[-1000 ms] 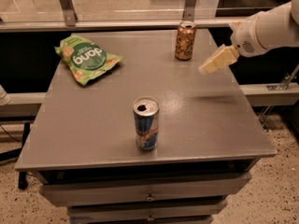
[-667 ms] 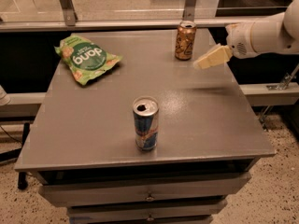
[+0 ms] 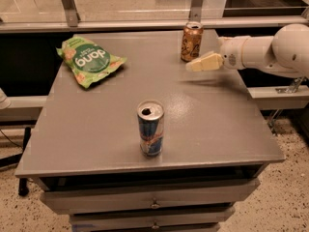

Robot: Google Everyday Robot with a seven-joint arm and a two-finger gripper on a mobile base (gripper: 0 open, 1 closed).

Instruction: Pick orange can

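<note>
The orange can [image 3: 191, 42] stands upright near the far edge of the grey table [image 3: 96, 129], right of the middle. It is orange-brown with dark markings and a silver top. My gripper [image 3: 198, 64] comes in from the right on a white arm [image 3: 270, 52]. Its cream fingers point left and sit just right of and slightly in front of the can, close to its lower side.
A slim blue and silver can [image 3: 150, 128] stands upright near the table's front middle. A green snack bag [image 3: 90, 60] lies at the far left. A metal rail and glass run behind the table. Drawers sit below the tabletop.
My gripper and arm have moved left and slightly down, closer to the orange can. The cans and the bag have not moved.
</note>
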